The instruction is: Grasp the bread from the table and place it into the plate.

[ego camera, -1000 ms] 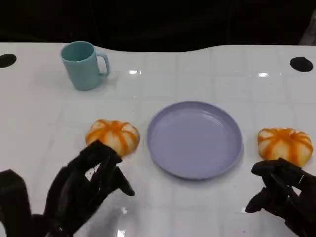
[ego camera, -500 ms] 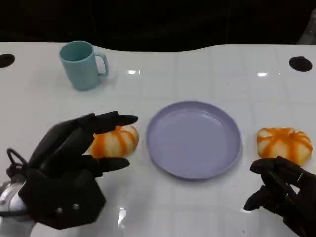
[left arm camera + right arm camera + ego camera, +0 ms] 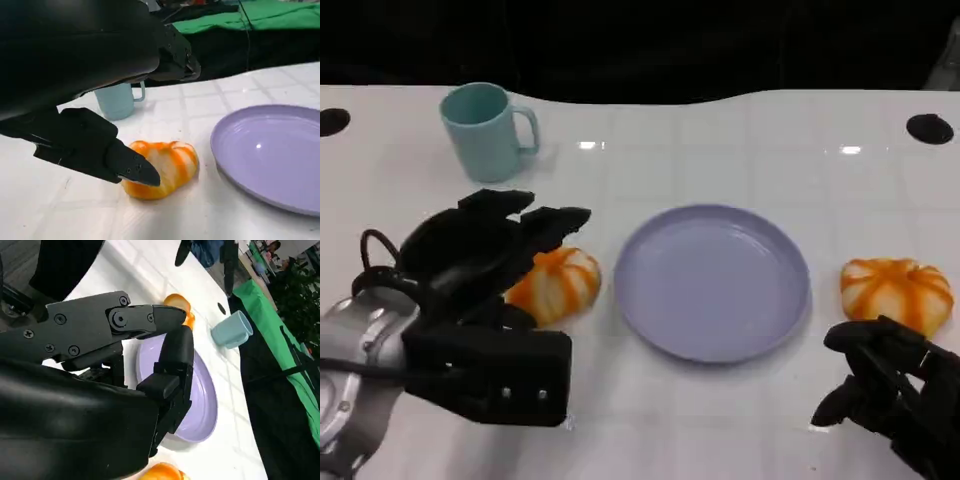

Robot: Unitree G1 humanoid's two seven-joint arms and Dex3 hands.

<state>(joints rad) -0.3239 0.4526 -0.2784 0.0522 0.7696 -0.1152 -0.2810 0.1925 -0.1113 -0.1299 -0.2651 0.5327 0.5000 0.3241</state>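
Two orange-striped breads lie on the white table, one on each side of the empty lilac plate (image 3: 710, 282). The left bread (image 3: 557, 284) sits just left of the plate. My left hand (image 3: 485, 262) hovers over it with fingers spread. In the left wrist view the thumb (image 3: 107, 152) lies beside the bread (image 3: 165, 167) and the other fingers (image 3: 172, 55) arch above it without closing; the plate (image 3: 272, 150) is close by. The right bread (image 3: 897, 291) lies right of the plate. My right hand (image 3: 888, 392) rests near it, holding nothing, its fingers (image 3: 135, 322) apart.
A light blue mug (image 3: 486, 131) stands at the back left, behind my left hand, and the left wrist view has the mug (image 3: 116, 101) too. Black round holes (image 3: 930, 129) mark the table's far corners. Bare table lies in front of the plate.
My left hand has sunk a little and moved forward from the table's near edge over the left bread, its silver forearm now in view. The right hand and both breads have stayed put.
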